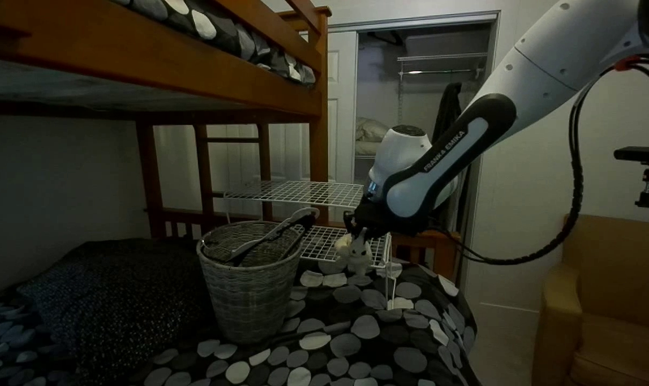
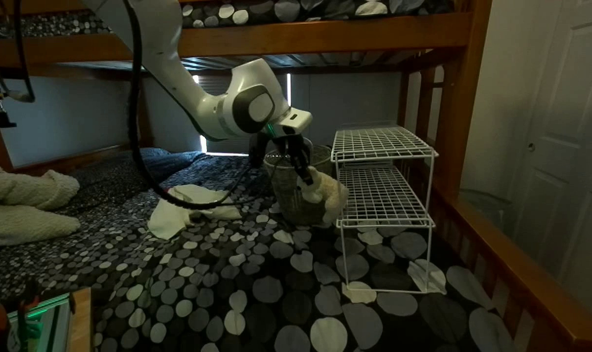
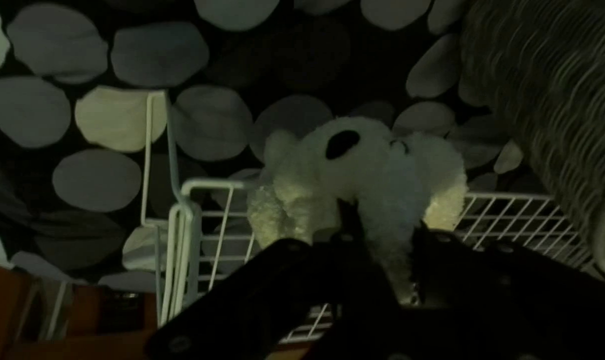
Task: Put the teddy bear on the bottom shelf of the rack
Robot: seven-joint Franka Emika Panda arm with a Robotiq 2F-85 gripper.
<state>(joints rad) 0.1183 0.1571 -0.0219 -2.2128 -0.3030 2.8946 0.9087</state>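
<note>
A white cloth (image 2: 171, 215) lies crumpled on the dotted bedding (image 2: 213, 288), between 8 and 9 o'clock of the wicker basket (image 2: 287, 193) in an exterior view and well apart from the rack. The basket stands upright near the wire rack (image 2: 384, 158), presumably limiting the approach from that side. The gripper (image 3: 385, 216) points downward, its fingers narrow on the upper part of the teddy bear (image 2: 330, 193), apparently the head; held so high, the soft body hangs at 4 o'clock of the fingertips and should meet the mesh before they do. The bear is at 9 o'clock of the bottom shelf (image 2: 389, 195), covering part of its edge in the wrist view; whether it touches the wire cannot be told. The upper shelf (image 2: 384, 142), between 1 and 2 o'clock of the bear, roofs the target; hence, one may judge, a sideways entry toward 3 o'clock, with the gripper kept clear of that rim.
</note>
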